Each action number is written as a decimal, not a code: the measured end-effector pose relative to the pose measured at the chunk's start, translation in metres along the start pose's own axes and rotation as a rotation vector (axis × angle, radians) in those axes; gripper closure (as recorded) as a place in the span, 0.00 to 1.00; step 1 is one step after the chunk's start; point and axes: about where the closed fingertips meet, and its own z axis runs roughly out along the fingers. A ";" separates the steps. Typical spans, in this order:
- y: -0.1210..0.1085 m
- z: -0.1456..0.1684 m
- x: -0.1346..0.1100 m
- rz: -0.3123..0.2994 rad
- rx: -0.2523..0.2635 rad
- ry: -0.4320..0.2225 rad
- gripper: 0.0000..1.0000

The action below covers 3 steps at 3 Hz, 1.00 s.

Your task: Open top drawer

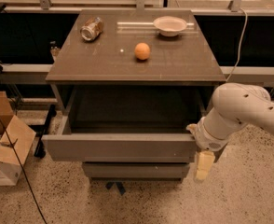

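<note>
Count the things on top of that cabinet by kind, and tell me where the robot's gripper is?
Can: 1
Orange: 1
Bowl: 1
Total: 3
The gripper hangs at the right end of the open top drawer, by its front panel.

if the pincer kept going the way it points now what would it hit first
The pincer sits at the right end of the flat front of the large grey-brown top drawer, pointing down. Straight on, it would probably meet the drawer's front panel first, though depth is unclear.
</note>
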 end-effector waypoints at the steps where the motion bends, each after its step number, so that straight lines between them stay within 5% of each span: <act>1: 0.028 -0.004 0.008 0.024 -0.047 0.007 0.25; 3: 0.040 -0.007 0.010 0.032 -0.066 0.000 0.72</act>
